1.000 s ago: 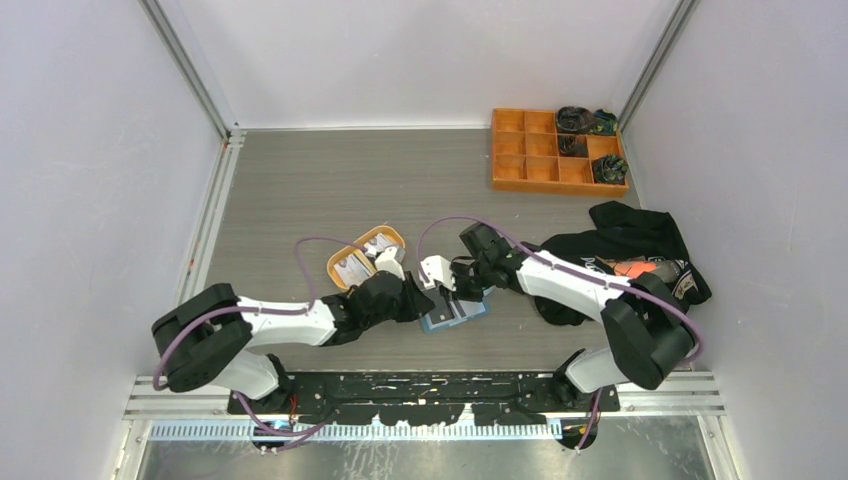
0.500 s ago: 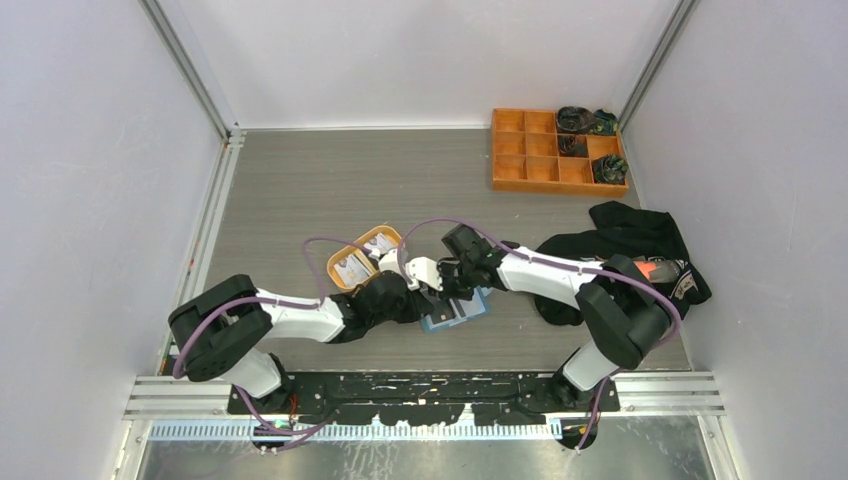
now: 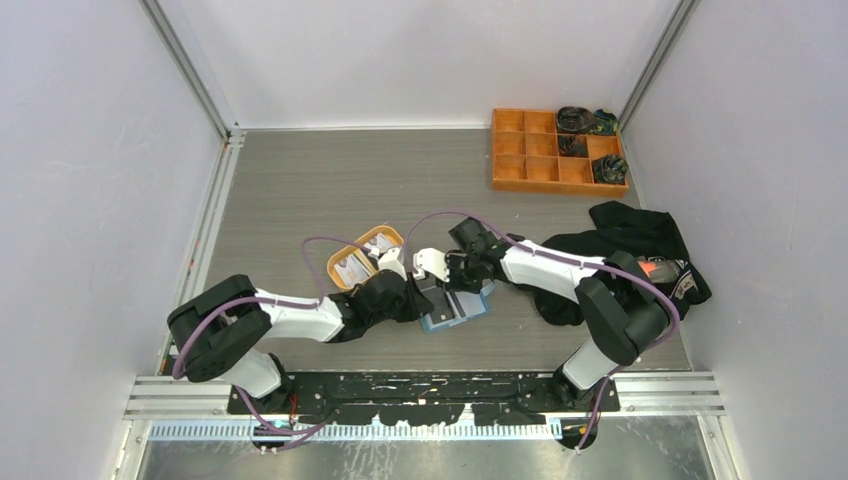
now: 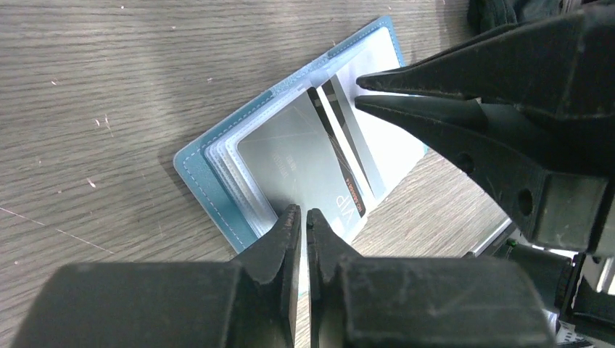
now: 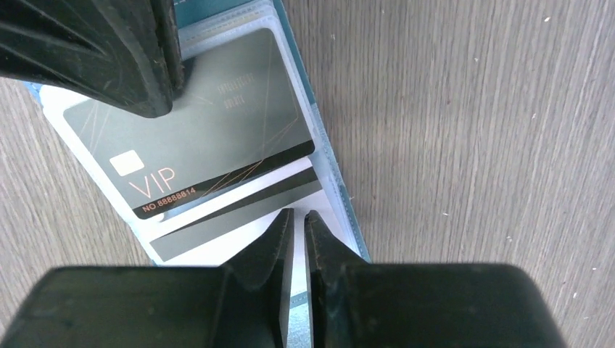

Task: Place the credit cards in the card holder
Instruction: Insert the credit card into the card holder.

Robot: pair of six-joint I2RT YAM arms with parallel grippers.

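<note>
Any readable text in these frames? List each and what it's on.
"VIP": grey card in the card holder.
"NO 88888814": same card's dark band; digits not certain.
Faint print higher on that card: unreadable.
White print on the black garment: too small.

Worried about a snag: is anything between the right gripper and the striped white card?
Nothing visible: the right gripper has its tips at the striped white card, on its bare edge. The grey VIP card covers only its far part.
</note>
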